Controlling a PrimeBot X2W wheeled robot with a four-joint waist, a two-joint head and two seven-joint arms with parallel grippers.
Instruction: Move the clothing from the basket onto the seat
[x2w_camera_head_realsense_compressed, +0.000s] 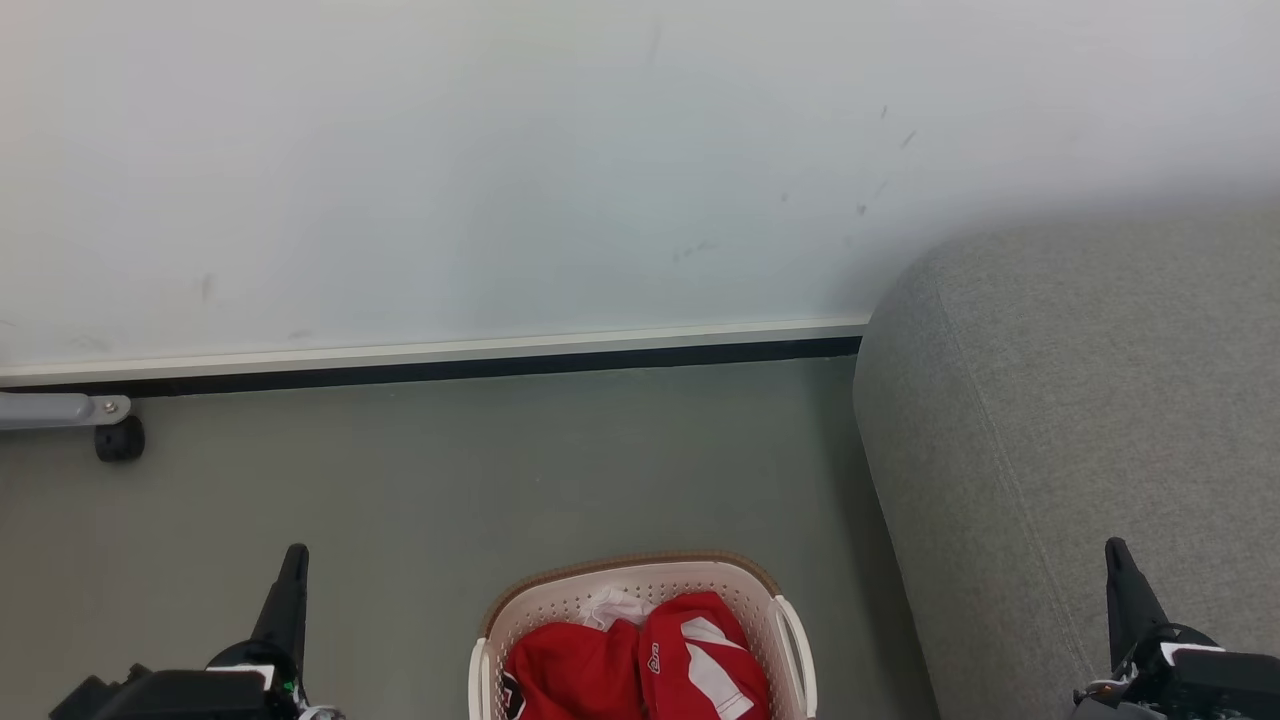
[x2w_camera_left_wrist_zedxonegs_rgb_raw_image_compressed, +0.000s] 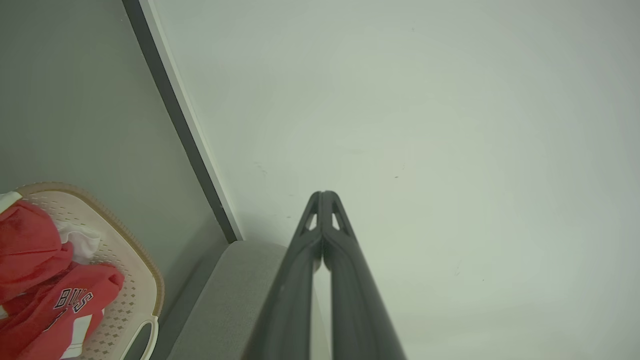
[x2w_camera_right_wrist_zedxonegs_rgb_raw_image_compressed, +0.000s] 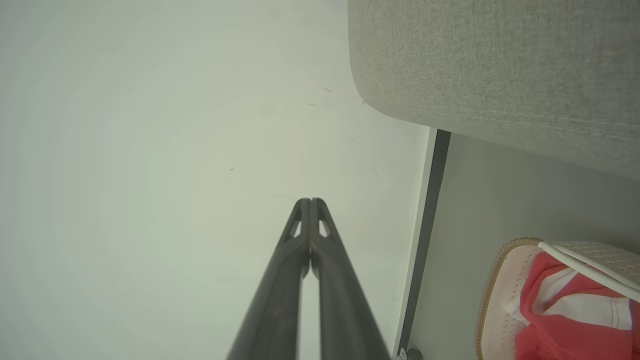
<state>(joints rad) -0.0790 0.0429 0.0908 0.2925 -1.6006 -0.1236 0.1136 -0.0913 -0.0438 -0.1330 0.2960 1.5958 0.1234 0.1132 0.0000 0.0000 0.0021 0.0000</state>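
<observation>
Red clothing (x2w_camera_head_realsense_compressed: 630, 665) with white panels lies piled in the cream perforated basket (x2w_camera_head_realsense_compressed: 560, 600), which stands on the floor at the bottom middle of the head view. The grey fabric seat (x2w_camera_head_realsense_compressed: 1080, 420) rises just right of the basket. My left gripper (x2w_camera_head_realsense_compressed: 296, 552) points up at the lower left, well left of the basket, shut and empty. Over the seat's near part my right gripper (x2w_camera_head_realsense_compressed: 1115, 548) is shut too, holding nothing. In the left wrist view the shut gripper (x2w_camera_left_wrist_zedxonegs_rgb_raw_image_compressed: 323, 194) faces the wall, with clothing (x2w_camera_left_wrist_zedxonegs_rgb_raw_image_compressed: 40, 280) and basket (x2w_camera_left_wrist_zedxonegs_rgb_raw_image_compressed: 142, 280) at the lower left. The right wrist view shows its gripper (x2w_camera_right_wrist_zedxonegs_rgb_raw_image_compressed: 310, 201), the basket (x2w_camera_right_wrist_zedxonegs_rgb_raw_image_compressed: 500, 290), clothing (x2w_camera_right_wrist_zedxonegs_rgb_raw_image_compressed: 560, 325) and seat (x2w_camera_right_wrist_zedxonegs_rgb_raw_image_compressed: 500, 65).
A pale wall (x2w_camera_head_realsense_compressed: 500, 170) with a white and black skirting strip (x2w_camera_head_realsense_compressed: 450, 362) stands behind the grey-green floor (x2w_camera_head_realsense_compressed: 500, 470). A grey bar on a small black wheel (x2w_camera_head_realsense_compressed: 119, 438) reaches in from the left edge.
</observation>
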